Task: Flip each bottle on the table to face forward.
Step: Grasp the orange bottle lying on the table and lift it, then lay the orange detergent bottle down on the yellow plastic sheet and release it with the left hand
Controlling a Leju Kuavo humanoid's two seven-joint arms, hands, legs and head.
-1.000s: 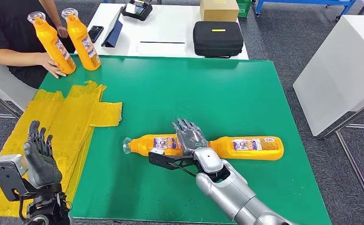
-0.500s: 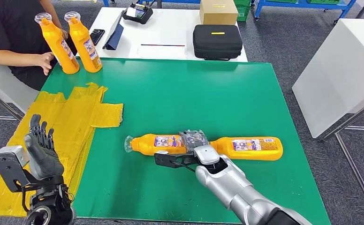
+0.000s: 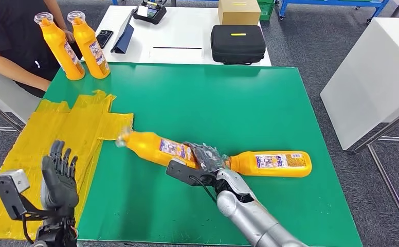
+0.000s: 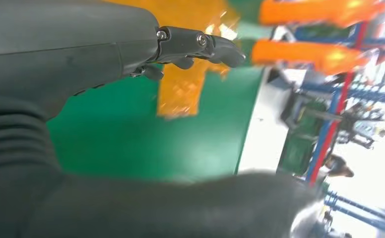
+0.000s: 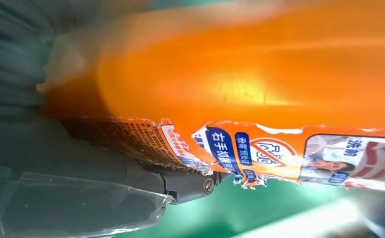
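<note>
Gripping bottle (image 3: pixel 159 147) base-end with right hand (image 3: pixel 207 157), neck raised over green tabletop (image 3: pixel 228 103); left hand (image 3: pixel 59 180) open, idle. Risk: slipping from off-centre hold, knocking neighbouring bottle (image 3: pixel 272 163).

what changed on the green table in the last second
The right hand closed on the near bottle and swung its cap end away from the robot, up in the air by the yellow sheet's edge. The person's hand left the two upright bottles. The second lying bottle stayed put; the left hand remains open.
</note>
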